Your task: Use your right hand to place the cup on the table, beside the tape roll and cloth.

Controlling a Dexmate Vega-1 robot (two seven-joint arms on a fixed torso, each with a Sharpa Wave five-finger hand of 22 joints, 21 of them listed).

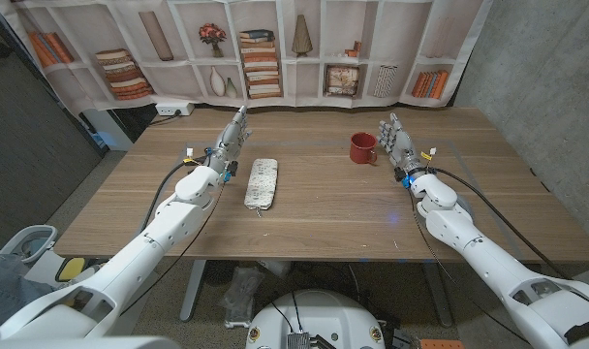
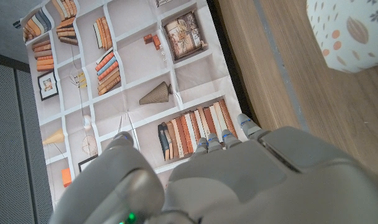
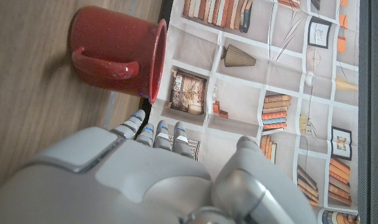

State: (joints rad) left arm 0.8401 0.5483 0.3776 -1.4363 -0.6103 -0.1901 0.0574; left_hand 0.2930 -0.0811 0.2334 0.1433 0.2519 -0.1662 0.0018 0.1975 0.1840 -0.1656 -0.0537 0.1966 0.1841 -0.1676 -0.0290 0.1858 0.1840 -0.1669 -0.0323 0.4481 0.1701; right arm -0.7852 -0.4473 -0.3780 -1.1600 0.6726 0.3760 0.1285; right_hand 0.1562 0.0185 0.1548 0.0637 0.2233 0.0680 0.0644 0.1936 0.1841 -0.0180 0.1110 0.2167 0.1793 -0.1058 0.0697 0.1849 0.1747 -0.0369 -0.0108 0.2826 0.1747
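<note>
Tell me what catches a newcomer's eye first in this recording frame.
The glossy red enamel cup stands upright on the wooden table, just left of the robot's open right hand. Across the table, a folded pale patterned cloth lies beside the left hand, before a printed bookshelf backdrop.

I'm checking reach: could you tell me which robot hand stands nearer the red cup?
The right hand: it stands just beside the red cup, while the left hand is beyond the cloth.

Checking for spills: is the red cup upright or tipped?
Upright: the red cup stands on its base on the table, mouth up, handle toward the right robot hand.
</note>
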